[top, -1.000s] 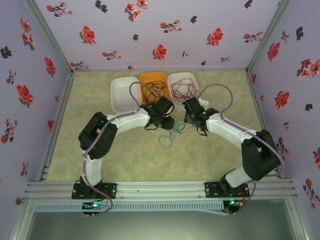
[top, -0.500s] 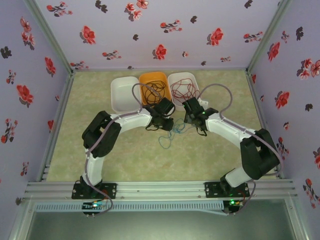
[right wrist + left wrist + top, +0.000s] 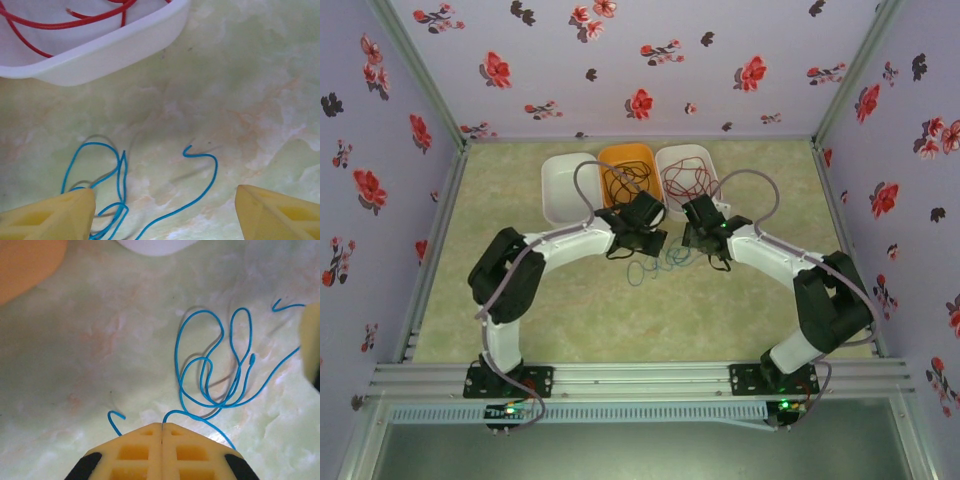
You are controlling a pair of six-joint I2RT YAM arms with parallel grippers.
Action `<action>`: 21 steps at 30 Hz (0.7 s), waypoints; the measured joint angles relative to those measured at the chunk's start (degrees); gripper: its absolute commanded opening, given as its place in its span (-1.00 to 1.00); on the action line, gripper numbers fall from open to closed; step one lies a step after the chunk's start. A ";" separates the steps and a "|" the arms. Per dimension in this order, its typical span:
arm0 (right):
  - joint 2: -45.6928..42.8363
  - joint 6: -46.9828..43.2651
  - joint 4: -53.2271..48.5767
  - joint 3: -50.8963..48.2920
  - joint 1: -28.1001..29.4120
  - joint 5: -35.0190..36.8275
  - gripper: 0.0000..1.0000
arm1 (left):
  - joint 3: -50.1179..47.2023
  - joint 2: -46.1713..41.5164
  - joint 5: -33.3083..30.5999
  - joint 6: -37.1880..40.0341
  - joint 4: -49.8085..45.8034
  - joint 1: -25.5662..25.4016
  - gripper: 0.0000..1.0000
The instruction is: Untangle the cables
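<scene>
A light blue cable [image 3: 655, 266] lies in loose loops on the table between my two grippers. In the left wrist view the light blue cable [image 3: 210, 365] curls ahead of my left gripper [image 3: 163, 425], and one strand comes out from between the closed fingertips. The left gripper [image 3: 638, 240] is shut on that strand. My right gripper [image 3: 165, 212] hangs open over the blue cable [image 3: 202, 190], whose free end hooks between the fingers. A red cable [image 3: 75, 20] lies in the white tray [image 3: 125, 42]. Dark cables [image 3: 628, 178] rest in the orange tray [image 3: 625, 153].
Three trays stand in a row at the back: an empty white tray [image 3: 560, 185], the orange one, and the white tray [image 3: 665, 158] with the red cable [image 3: 688, 178]. Patterned walls close in the table on three sides. A yellow finger [image 3: 311, 335] of the right gripper shows at the edge.
My left gripper has closed on a strand of the blue cable. It rose slightly, the right gripper came down slightly, and the cable's loops still lie on the table.
</scene>
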 measured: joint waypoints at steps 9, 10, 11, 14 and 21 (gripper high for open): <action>0.04 0.37 6.99 -1.44 0.02 -7.08 0.50 | -6.51 -5.38 -3.32 0.22 5.40 0.04 -1.00; 0.15 0.39 8.48 -1.99 0.02 -8.26 0.50 | -7.23 -5.86 -3.45 0.22 5.84 0.07 -1.00; 0.28 0.39 9.94 -2.56 0.02 -9.31 0.51 | -7.76 -6.32 -3.61 0.20 6.16 0.13 -1.00; 0.66 0.39 14.21 -4.48 0.09 -12.70 0.52 | -8.44 -7.28 -4.11 0.17 6.84 0.17 -1.00; 4.59 0.35 17.92 -4.04 0.76 -17.81 0.47 | -10.58 -9.22 -4.94 -0.11 9.97 0.28 -1.00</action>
